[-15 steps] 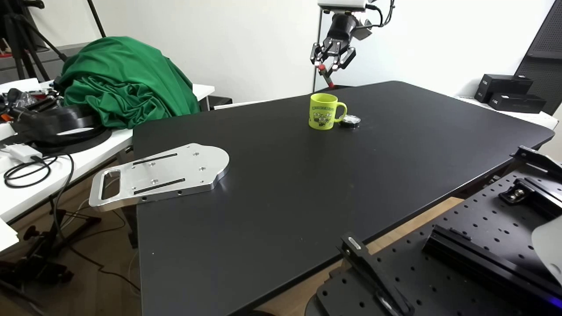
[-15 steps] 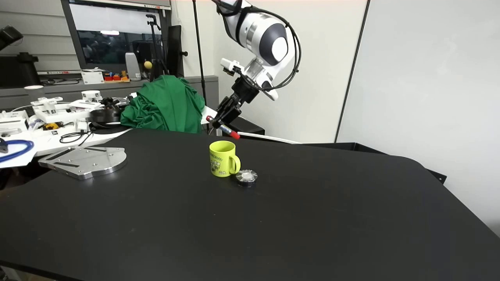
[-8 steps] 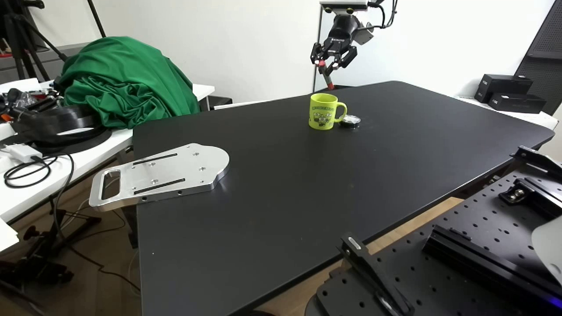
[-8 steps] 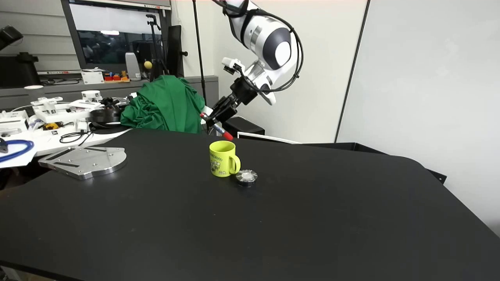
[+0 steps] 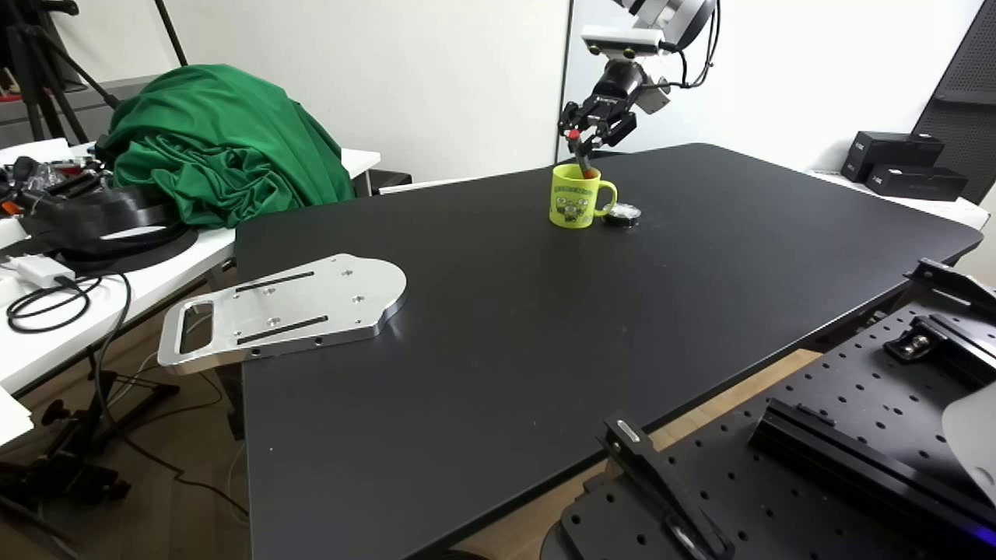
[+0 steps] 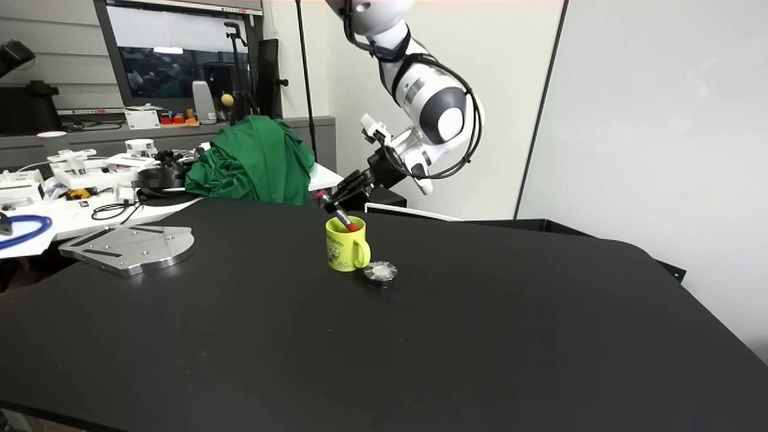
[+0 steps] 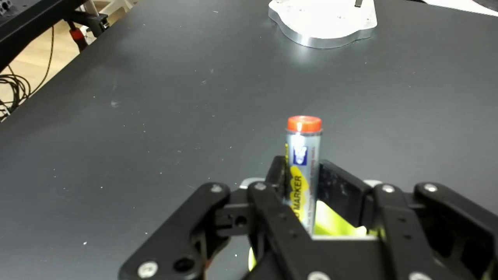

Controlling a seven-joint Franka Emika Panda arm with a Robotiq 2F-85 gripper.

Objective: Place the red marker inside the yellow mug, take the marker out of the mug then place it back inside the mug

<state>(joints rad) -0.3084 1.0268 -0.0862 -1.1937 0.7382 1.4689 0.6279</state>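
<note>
at the yellow mug (image 6: pixel 342 251), the red marker (image 7: pixel 304 171) slants into its mouth.

Bright, even light; glare in the wrist view.
Metal plate (image 7: pixel 325 17) washed out to white, sheen on worktop (image 7: pixel 186 105) beside it; lettering on red marker (image 7: pixel 302 163) legible.

In an exterior view, around the yellow mug (image 6: pixel 343 253), the surface (image 6: pixel 360 348) lies open at six o'clock; a round object (image 6: pixel 380 272) blocks four, the gripper (image 6: pixel 332 206) and red marker (image 6: pixel 342 217) eleven, a metal plate (image 6: pixel 138 246) nine, well apart.
</note>
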